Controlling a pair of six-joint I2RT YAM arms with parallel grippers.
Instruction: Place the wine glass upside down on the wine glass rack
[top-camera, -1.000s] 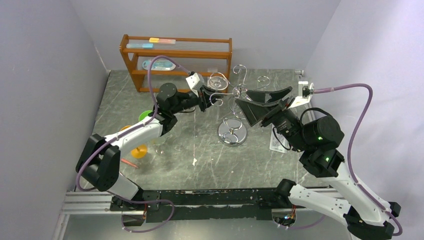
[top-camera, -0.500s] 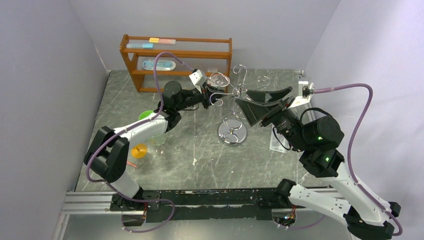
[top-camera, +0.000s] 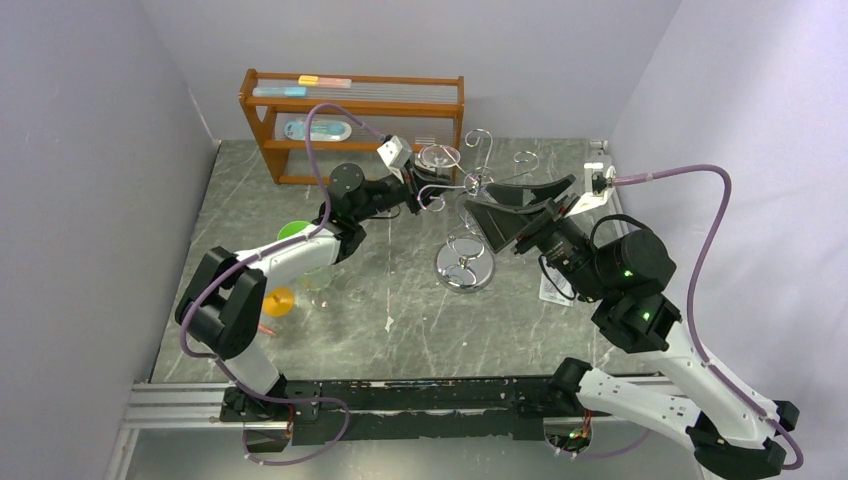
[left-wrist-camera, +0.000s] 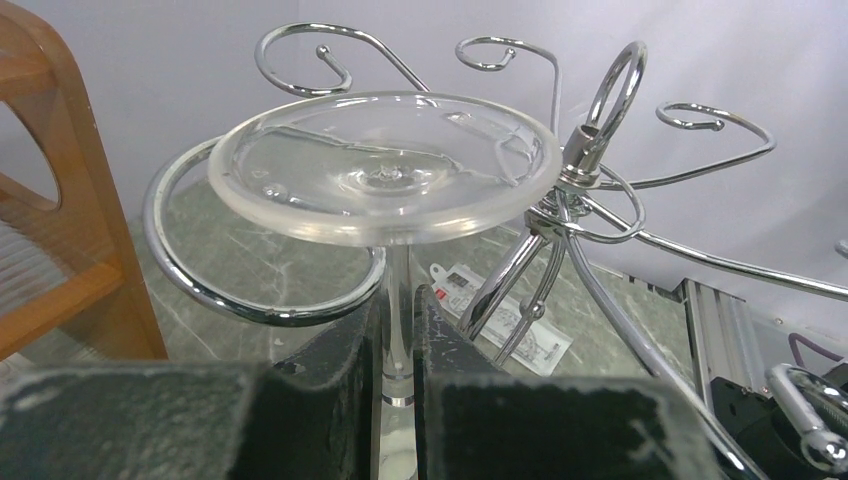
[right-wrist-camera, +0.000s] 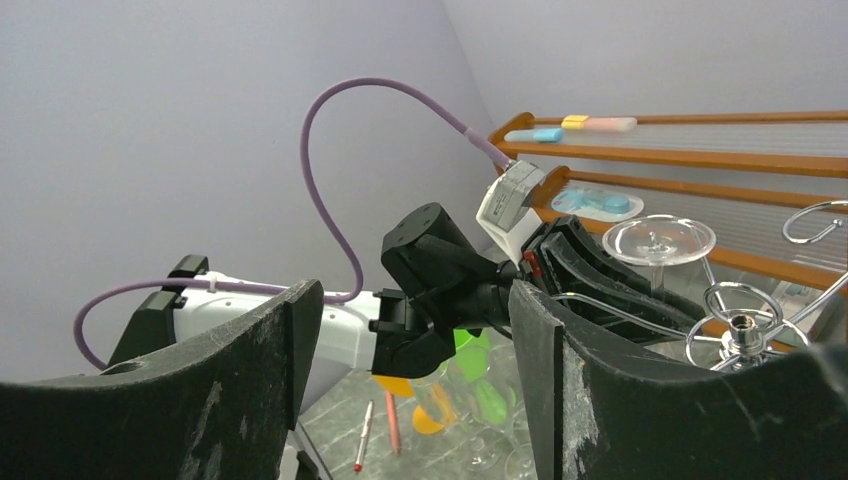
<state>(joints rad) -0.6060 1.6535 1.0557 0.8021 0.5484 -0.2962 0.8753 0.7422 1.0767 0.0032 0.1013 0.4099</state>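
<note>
Left hand (top-camera: 418, 188), top view: clamped on the stem of 1 inverted wine glass (top-camera: 438, 156), held at the wine glass rack (top-camera: 463, 268). My right hand (top-camera: 492, 200) gapes wide, holding nothing.

Left wrist view: the foot (left-wrist-camera: 385, 165) hovers just above 1 curled arm (left-wrist-camera: 250, 300); I cannot tell whether the stem sits inside the curl. Procedure: keep the foot level, slide the stem fully in, lower, then release. 4 curled arms show.

Right wrist view: 1 rack, 1 held glass.

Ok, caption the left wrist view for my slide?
Left hand holds the upturned wine glass by its stem, foot over a curled rack arm.
</note>
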